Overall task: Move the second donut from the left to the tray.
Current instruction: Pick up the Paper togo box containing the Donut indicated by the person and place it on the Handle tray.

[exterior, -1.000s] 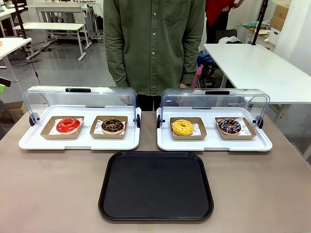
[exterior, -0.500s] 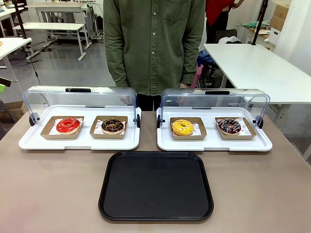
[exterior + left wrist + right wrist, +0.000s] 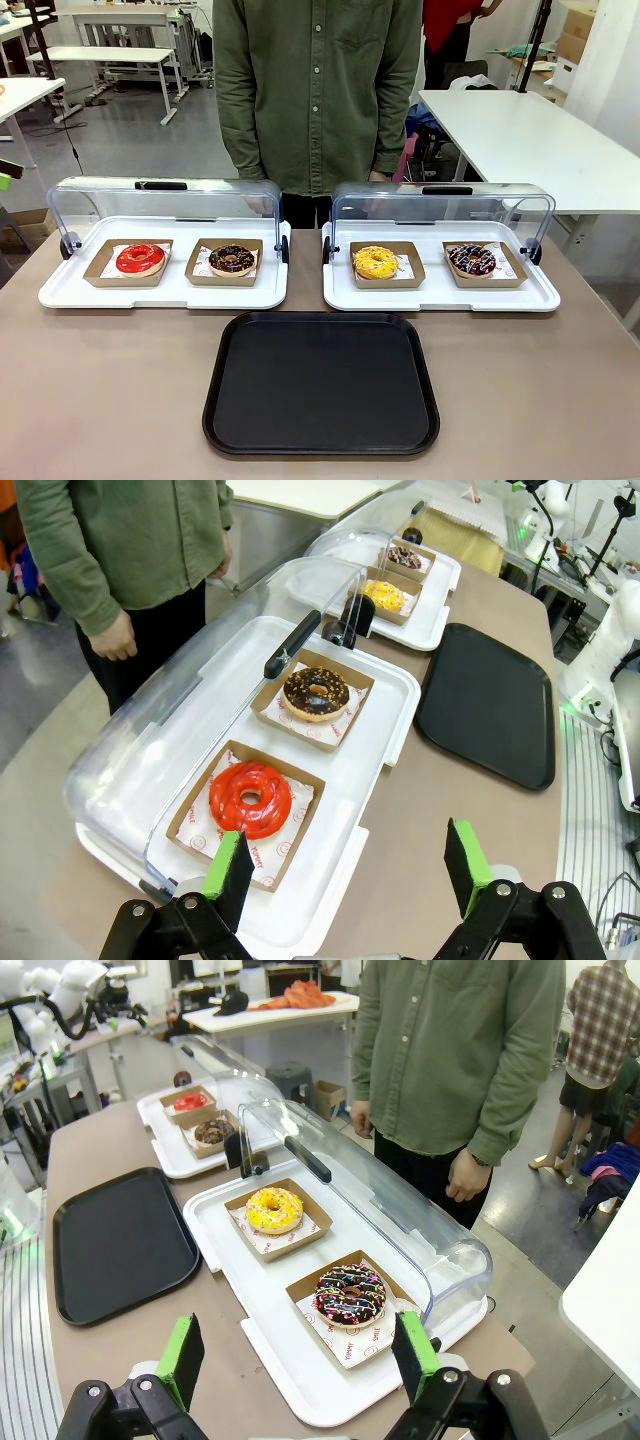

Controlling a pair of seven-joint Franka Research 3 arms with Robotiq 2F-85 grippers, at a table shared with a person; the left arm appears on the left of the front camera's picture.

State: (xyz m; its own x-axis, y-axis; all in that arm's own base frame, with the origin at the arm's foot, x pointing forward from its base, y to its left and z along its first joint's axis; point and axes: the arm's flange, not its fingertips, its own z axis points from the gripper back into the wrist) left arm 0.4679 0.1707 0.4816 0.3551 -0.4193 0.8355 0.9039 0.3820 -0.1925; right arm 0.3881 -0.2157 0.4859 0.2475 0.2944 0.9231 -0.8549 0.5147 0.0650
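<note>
The second donut from the left [image 3: 233,259] has dark chocolate icing with pale sprinkles and sits in a brown cardboard holder on the left white tray; it also shows in the left wrist view [image 3: 316,692] and far off in the right wrist view [image 3: 212,1132]. The black tray [image 3: 322,383] lies flat at the table's near middle, also seen as the black tray [image 3: 489,704] and the black tray [image 3: 118,1241]. My left gripper [image 3: 349,866] hangs open above the left end of the table, near the red donut. My right gripper [image 3: 298,1354] is open above the right end.
A red-glazed donut [image 3: 140,259] shares the left white tray [image 3: 60,290]. The right white tray [image 3: 540,296] holds a yellow donut [image 3: 375,262] and a multicolour-sprinkled donut [image 3: 471,260]. Both clear lids [image 3: 165,205] stand raised. A person in a green shirt [image 3: 318,90] stands at the far side.
</note>
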